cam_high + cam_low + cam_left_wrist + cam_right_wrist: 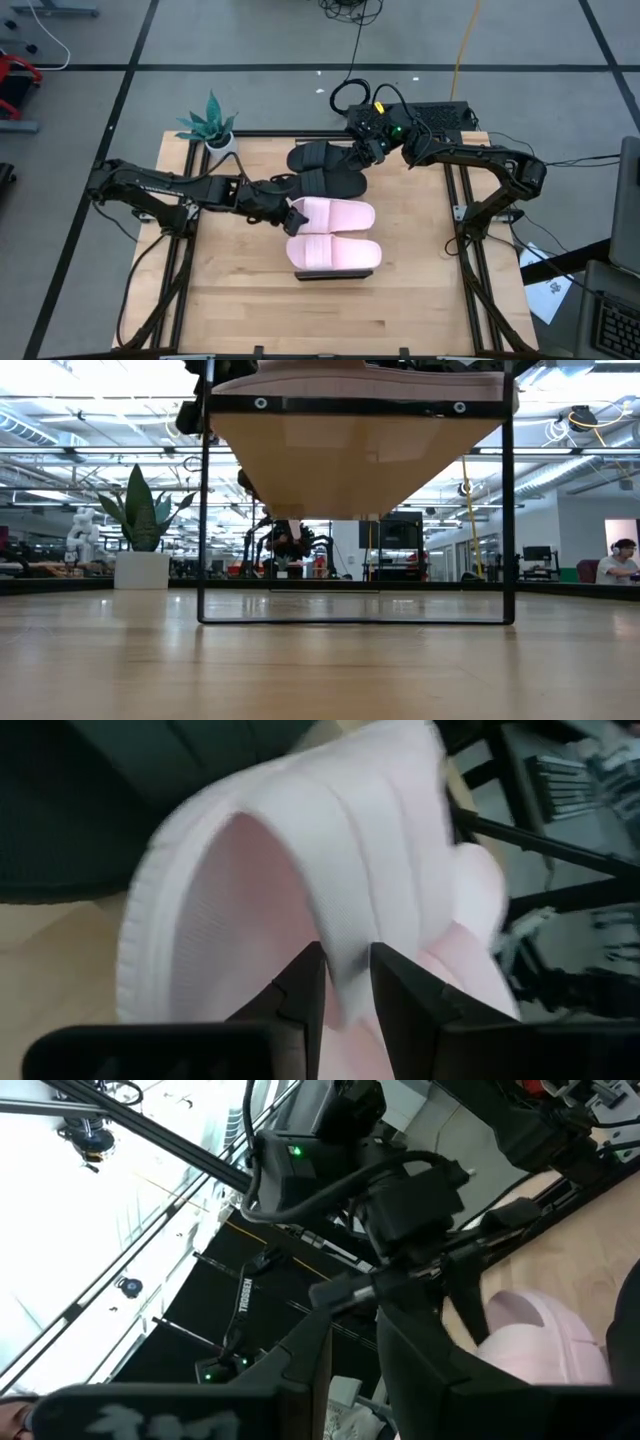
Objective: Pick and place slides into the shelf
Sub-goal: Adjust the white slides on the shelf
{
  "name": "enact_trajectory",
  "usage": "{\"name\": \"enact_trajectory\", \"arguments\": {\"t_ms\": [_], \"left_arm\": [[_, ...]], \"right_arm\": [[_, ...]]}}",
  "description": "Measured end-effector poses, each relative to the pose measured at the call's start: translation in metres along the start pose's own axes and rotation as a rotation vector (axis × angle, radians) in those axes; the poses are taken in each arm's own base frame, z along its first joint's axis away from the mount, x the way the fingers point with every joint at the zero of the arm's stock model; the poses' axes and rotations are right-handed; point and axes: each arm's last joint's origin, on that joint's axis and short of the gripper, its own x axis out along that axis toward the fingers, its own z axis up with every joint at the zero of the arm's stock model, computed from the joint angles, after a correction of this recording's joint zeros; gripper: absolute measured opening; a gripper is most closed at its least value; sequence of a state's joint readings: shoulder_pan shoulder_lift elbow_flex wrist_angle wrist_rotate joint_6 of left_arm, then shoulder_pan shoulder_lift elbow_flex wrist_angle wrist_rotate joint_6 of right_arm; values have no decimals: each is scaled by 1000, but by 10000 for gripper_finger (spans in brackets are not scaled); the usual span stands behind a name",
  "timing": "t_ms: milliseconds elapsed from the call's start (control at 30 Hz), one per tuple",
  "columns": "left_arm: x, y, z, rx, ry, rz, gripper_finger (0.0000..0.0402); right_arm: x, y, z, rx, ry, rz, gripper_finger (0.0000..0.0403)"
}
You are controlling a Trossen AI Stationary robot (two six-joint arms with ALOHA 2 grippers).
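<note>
Bench point(240, 310): light wood top carrying everything listed here; a potted plant point(213, 125) stands at its far left corner.
Shelf point(335, 275): seen from above, only a thin dark edge shows beneath the nearer pink slide; in the low view it is a dark frame with a pale underside, standing on the bench.
Pink slides: two, side by side mid-bench. The nearer pink slide point(332, 253) lies on top of the shelf. The farther pink slide point(335, 214) sits just beside it on the shelf, with the left claw at its end.
Black slides point(325, 170): two, lying together toward the far edge of the bench, on the shelf too.
Left claw point(346, 982): closed down to a narrow gap, not yet pinching the pink slide's strap edge between its fingertips.
Right claw point(352, 1342): at the far end of the black slides, fingers close together. Its own view shows nothing clearly between them, so whether it has hold of a slide I cannot tell.
Handling, judged: the slides look like light, soft foam, ribbed across the strap. They should flex under a pinch rather than slip, and are not fragile.
Hold point, judged: the wide strap or its rim suits a narrow pinch best. A slide held at one end may droop, so keeping it level over the slats matters.
Progress, judged: all four slides, pink and black, are on the shelf.
</note>
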State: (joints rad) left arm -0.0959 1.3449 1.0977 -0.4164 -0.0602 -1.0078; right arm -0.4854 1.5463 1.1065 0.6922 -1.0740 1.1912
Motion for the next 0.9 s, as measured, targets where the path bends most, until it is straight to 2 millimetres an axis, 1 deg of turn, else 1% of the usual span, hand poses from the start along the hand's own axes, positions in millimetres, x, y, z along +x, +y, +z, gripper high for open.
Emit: {"name": "enact_trajectory", "arguments": {"t_ms": [100,167,300,367,500,667,900], "left_arm": [[0,-1,0,-15,11,-17,80],[2,0,-1,-25,18,-6,71],[1,-1,0,-27,18,-21,23],[1,-1,1,-31,25,-33,8],[2,-1,3,-52,38,-49,10],[2,1,7,-73,50,-63,4],[2,0,14,-127,49,-123,1]], "right_arm": [[-1,0,1,-1,-4,-2,73],[-2,-1,1,-1,-9,-5,73],[-3,-1,2,-1,-33,-15,73],[-3,-1,3,-3,-34,-16,73],[-4,-1,3,-3,-34,-16,73],[-4,-1,3,-3,-34,-16,73],[-4,-1,3,-4,-34,-16,73]]}}
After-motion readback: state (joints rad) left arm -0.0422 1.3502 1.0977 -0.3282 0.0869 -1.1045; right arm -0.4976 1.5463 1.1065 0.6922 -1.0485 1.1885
